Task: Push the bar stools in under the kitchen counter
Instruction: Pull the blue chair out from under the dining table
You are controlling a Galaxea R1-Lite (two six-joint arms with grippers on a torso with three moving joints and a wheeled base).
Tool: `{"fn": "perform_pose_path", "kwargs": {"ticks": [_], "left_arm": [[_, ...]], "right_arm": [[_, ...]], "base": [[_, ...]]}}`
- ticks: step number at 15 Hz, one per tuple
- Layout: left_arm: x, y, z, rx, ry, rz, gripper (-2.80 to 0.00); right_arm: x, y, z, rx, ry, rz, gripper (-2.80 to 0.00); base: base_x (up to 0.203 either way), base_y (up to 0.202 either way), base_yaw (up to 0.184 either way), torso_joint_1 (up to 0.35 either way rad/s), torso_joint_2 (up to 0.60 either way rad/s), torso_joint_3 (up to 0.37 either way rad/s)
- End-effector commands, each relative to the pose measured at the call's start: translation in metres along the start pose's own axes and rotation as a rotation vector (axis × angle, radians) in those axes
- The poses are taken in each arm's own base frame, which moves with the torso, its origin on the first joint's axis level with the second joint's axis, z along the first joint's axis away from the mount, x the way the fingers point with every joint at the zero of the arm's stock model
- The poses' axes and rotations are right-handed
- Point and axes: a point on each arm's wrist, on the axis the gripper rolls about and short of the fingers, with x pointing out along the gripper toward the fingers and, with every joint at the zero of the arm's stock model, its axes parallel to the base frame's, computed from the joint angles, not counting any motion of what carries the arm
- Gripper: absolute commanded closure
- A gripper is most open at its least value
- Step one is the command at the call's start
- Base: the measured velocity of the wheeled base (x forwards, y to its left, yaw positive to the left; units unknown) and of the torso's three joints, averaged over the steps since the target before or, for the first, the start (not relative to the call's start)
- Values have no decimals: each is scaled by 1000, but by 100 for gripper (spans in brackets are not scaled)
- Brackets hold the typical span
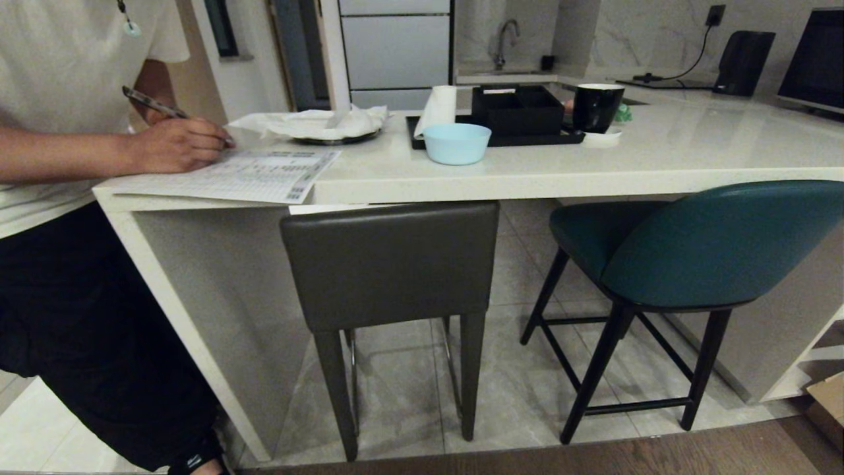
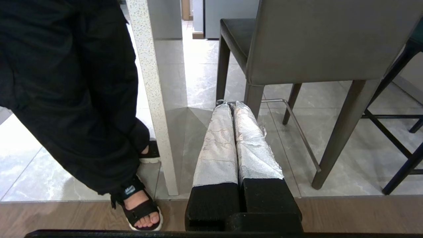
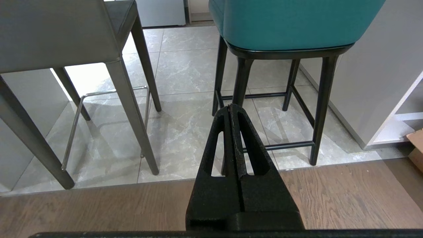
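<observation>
A dark grey-brown stool (image 1: pixel 389 264) with a boxy back stands at the kitchen counter (image 1: pixel 560 175), its back just under the counter's front edge. To its right a teal stool (image 1: pixel 712 244) with a curved back and thin black legs stands turned at an angle, its back out in front of the edge. Neither arm shows in the head view. My left gripper (image 2: pixel 231 105) is shut and empty, low, short of the grey stool (image 2: pixel 317 43). My right gripper (image 3: pixel 230 107) is shut and empty, short of the teal stool (image 3: pixel 287 23), with the grey stool (image 3: pixel 56 36) beside it.
A person (image 1: pixel 72 218) in dark trousers stands at the counter's left end, writing on a sheet of paper (image 1: pixel 250 175); a sandalled foot (image 2: pixel 142 211) is near the slab side panel (image 2: pixel 152 96). A blue bowl (image 1: pixel 456 143), black tray (image 1: pixel 521 112) and mug (image 1: pixel 597 107) sit on top.
</observation>
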Motion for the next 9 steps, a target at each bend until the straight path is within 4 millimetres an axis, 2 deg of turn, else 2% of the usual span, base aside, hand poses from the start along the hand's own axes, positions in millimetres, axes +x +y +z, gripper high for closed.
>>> {"fn": "perform_pose_path", "kwargs": {"ticks": [1,9], "left_arm": [[1,0,-5,0,17,1,0],[1,0,-5,0,17,1,0]], "right_arm": [[0,0,0,0,1,0,0],[0,0,0,8,1,-1,0]], "base": [[0,0,0,0,0,0],[0,0,0,0,0,0]]}}
